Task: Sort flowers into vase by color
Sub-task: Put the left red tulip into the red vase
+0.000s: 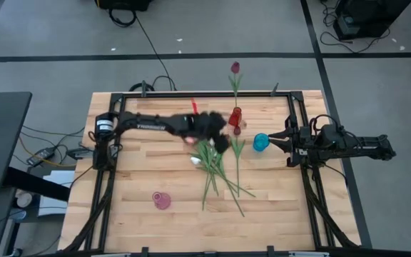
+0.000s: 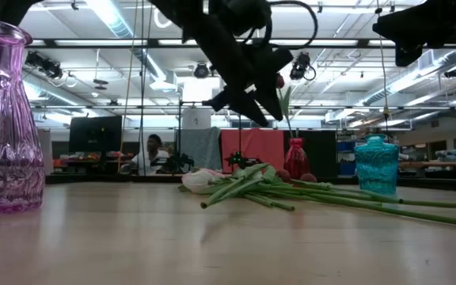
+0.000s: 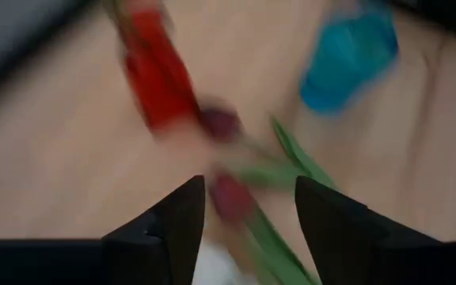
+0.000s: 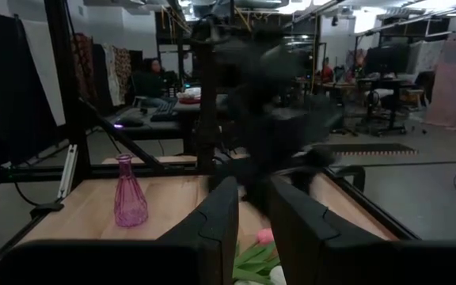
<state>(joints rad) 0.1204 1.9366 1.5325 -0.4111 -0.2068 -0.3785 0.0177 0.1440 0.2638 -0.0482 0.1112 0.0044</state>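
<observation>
Hovering over the middle of the desk (image 1: pixel 134 178), the left gripper (image 1: pixel 220 141) is hanging with its jaws standing open and gripping nothing. Directly beneath it the flowers (image 1: pixel 216 171) are lying in a loose bundle on the wood, their bud heads pointing toward the gripper and the far edge, their long green stems running away toward the near edge and fanning out slightly. In the left wrist view a dark red bud (image 3: pixel 232 194) is sitting right between the two dark fingers (image 3: pixel 172 229), so this arm is the nearer one by far. The red vase (image 1: pixel 235 116) is standing just beyond the bundle's heads with one tulip already upright in it, and the blue vase (image 1: pixel 261 142) is standing close beside the bundle on the right arm's side. The pink vase (image 1: pixel 162 200) is standing well apart, near the front edge. The right gripper (image 4: pixel 248 229) is waiting over the desk's right edge, its jaws part open and empty.

A grasp here would probably call for closing across the stem, just below the bud.
</observation>
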